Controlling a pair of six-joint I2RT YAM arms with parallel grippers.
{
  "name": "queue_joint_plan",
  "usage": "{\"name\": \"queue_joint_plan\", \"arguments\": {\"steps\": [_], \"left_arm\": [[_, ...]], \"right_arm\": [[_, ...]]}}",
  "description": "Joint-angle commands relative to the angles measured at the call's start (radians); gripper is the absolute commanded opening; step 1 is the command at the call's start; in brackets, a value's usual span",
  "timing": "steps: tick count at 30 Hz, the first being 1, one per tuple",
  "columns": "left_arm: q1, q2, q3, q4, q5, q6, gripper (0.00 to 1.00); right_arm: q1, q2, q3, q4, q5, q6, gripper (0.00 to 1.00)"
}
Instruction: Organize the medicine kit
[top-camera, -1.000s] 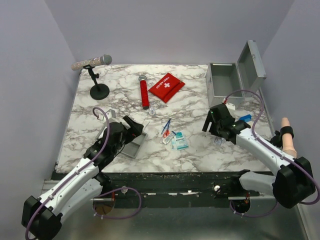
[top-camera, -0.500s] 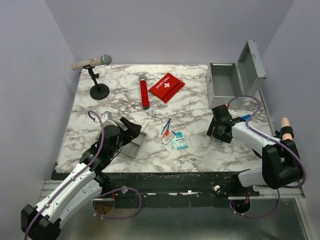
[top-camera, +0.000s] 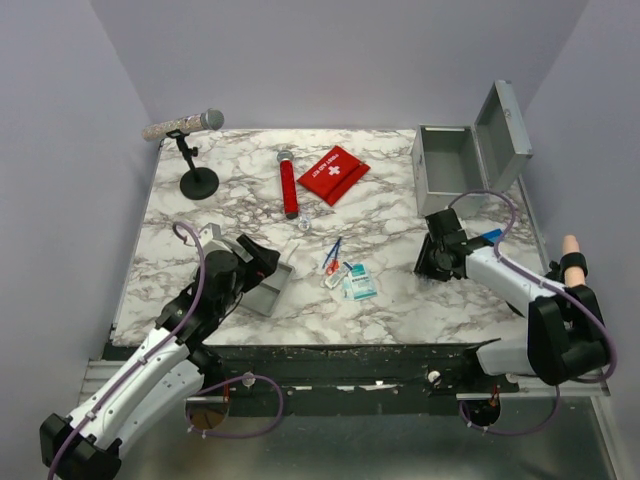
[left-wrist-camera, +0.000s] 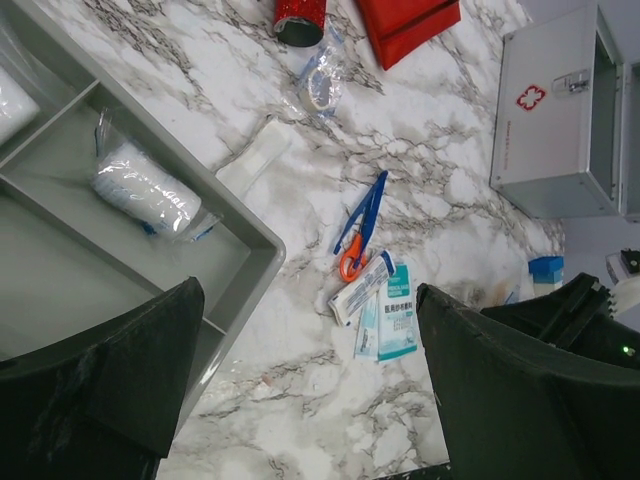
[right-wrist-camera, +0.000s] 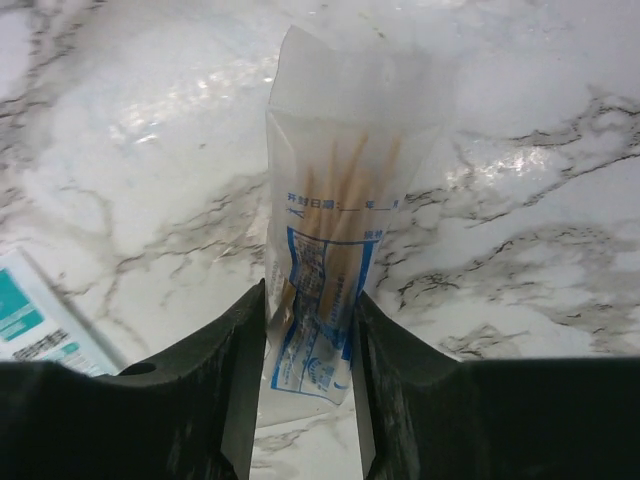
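Right gripper (right-wrist-camera: 310, 300): has come down to the marble table (top-camera: 400, 310) and narrowed since a second ago; its jaws now press both sides of the swab packet (right-wrist-camera: 325, 230).
Left gripper (left-wrist-camera: 305, 340): jaws wide, holding nothing, over the grey tray (left-wrist-camera: 232, 218).
Medicine kit (top-camera: 447, 170): lid open, back right corner.
Advice: squeeze gently and lift straight up, so the thin packet does not slip.

Right pincer (right-wrist-camera: 310, 300) fingers pressed against both sides of swab packet (right-wrist-camera: 335, 180). Packet: clear, blue print, wooden sticks inside, flat on marble surface (right-wrist-camera: 130, 150). Teal-and-white sachet (right-wrist-camera: 35, 320) at lower left edge.
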Motion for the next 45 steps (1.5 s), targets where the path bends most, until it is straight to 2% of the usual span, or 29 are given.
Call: {"name": "queue_joint_plan", "arguments": {"steps": [1,5,8,13,16,23,26,30,37,45], "left_arm": [[0.009,-0.020,0.072,-0.064,-0.057,0.022,0.97],[0.012,-0.049,0.110,-0.117,-0.105,0.034,0.97],[0.012,-0.074,0.115,-0.127,-0.122,0.037,0.97],[0.012,-0.089,0.118,-0.181,-0.137,0.026,0.98],[0.013,-0.106,0.123,-0.224,-0.143,0.011,0.97],[0.015,-0.168,0.120,-0.279,-0.159,-0.014,0.97],[0.015,-0.175,0.109,-0.294,-0.168,-0.034,0.97],[0.015,-0.183,0.123,-0.328,-0.163,-0.055,0.97],[0.015,-0.217,0.100,-0.327,-0.182,-0.070,0.97],[0.015,-0.246,0.132,-0.385,-0.219,-0.046,0.97]], "right_arm": [[0.055,-0.141,-0.025,0.063,-0.040,-0.057,0.44],[0.175,-0.236,0.003,0.086,-0.023,-0.115,0.41],[0.233,-0.233,0.056,0.071,-0.032,-0.156,0.40],[0.372,-0.155,0.162,0.077,-0.067,-0.268,0.39],[0.475,-0.084,0.234,0.086,-0.032,-0.337,0.38],[0.583,0.054,0.355,0.126,-0.109,-0.437,0.38],[0.606,0.161,0.458,0.155,-0.243,-0.475,0.38],[0.609,0.296,0.630,0.112,-0.267,-0.517,0.37],[0.638,0.385,0.684,0.100,-0.164,-0.638,0.38],[0.673,0.606,0.851,0.139,-0.087,-0.653,0.37]]}}
